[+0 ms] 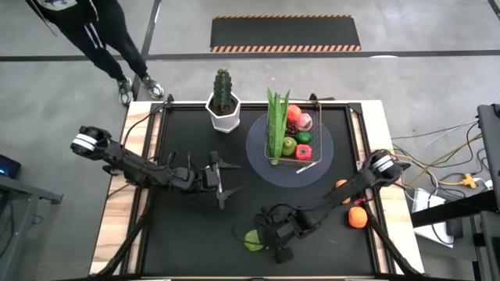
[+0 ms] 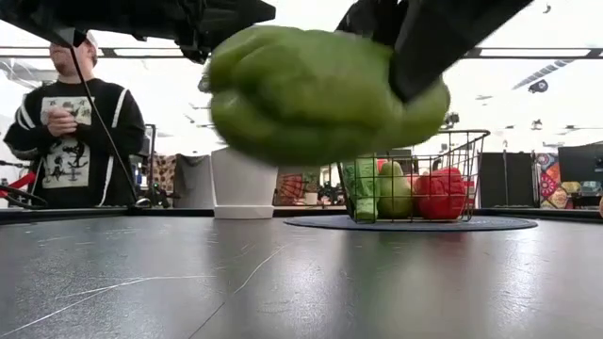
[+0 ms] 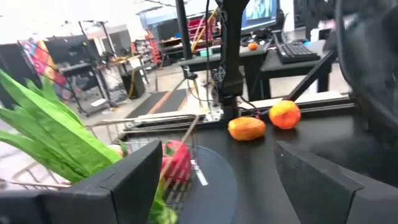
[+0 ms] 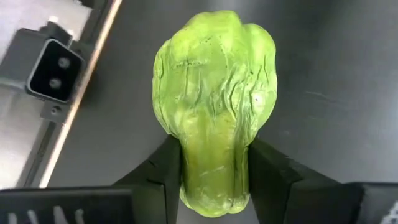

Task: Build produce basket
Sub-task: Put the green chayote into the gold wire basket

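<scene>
My right gripper (image 4: 211, 180) is shut on a lumpy, wrinkled green vegetable (image 4: 214, 93), near the table's near edge (image 1: 254, 240); in the low view it fills the top of the picture (image 2: 320, 89). The wire basket (image 1: 293, 142) stands on a round grey plate (image 1: 258, 160) at the far middle. It holds long green leaves (image 1: 275, 125), red pieces and a green pear (image 2: 394, 188). My left gripper (image 1: 223, 183) is open, left of the middle of the table, touching nothing; its wrist view looks past its fingers (image 3: 211, 186) toward the basket (image 3: 143, 140). My right gripper pinches the green vegetable's narrow end (image 4: 212, 168) between its two fingers (image 4: 163, 177), one on each side. The fingers come slanting down from the table's right. The wider end points away from the gripper. In the low view the vegetable looks lifted clear of the table.
A cactus in a white pot (image 1: 224, 101) stands left of the basket. Two orange fruits (image 1: 357, 217) (image 1: 341, 185) lie by the right edge, also in the left wrist view (image 3: 285, 114). A person (image 2: 66, 122) stands beyond the far left corner. Bare black mat lies at the near left.
</scene>
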Available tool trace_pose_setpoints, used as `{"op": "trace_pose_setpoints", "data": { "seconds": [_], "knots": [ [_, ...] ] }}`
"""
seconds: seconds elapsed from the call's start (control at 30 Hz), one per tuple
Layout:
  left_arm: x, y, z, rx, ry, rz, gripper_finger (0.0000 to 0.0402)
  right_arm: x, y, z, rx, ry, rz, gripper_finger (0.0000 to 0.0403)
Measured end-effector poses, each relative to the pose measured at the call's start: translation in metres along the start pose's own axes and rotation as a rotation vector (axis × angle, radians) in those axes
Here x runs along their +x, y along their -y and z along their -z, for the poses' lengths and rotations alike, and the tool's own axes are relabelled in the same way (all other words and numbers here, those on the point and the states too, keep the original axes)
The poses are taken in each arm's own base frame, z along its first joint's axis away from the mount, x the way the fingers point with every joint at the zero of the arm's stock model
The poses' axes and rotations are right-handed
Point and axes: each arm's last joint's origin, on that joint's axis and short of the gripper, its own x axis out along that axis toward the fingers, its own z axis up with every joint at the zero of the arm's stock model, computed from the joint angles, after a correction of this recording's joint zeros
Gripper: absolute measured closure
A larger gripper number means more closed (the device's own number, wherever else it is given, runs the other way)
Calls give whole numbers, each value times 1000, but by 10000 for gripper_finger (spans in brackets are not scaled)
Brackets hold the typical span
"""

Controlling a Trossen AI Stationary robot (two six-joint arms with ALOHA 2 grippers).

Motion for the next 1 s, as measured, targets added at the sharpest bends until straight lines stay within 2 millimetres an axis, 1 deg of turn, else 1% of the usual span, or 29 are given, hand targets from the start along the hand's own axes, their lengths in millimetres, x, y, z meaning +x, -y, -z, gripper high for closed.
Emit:
{"op": "trace_pose_setpoints", "data": {
  "seconds": [0.1, 0.17, 0.27, 0.4, 0.47, 0.53, 0.67, 0.77, 0.87, 1.0],
  "knots": [
    [-1, -2, -2, 43, 4, -22, 111, -29, 6, -1, 2, -1, 97, 262],
    [-2, -2, -3, 70, 6, -30, 111, -55, 12, 0, 2, -1, 182, 254],
    [-3, -4, -6, 92, 15, -34, 111, -92, 26, 5, 27, -13, 323, 254],
    [-4, -4, -7, 119, 15, -36, 111, -139, 55, 18, 104, -66, 477, 267],
    [-4, -5, -8, 139, 18, -39, 111, -159, 74, 27, 158, -99, 531, 271],
    [-5, -5, -9, 163, 21, -41, 111, -174, 92, 35, 205, -125, 568, 271],
    [-6, -8, -13, 223, 31, -64, 111, -192, 123, 55, 247, -148, 591, 272],
    [-10, -12, -21, 261, 58, -79, 111, -200, 143, 73, 302, -166, 578, 272],
    [-14, -15, -28, 275, 84, -89, 111, -199, 158, 90, 318, -148, 572, 272],
    [-17, -18, -32, 269, 94, -93, 111, -191, 172, 108, 322, -76, 530, 271]
  ]
}}
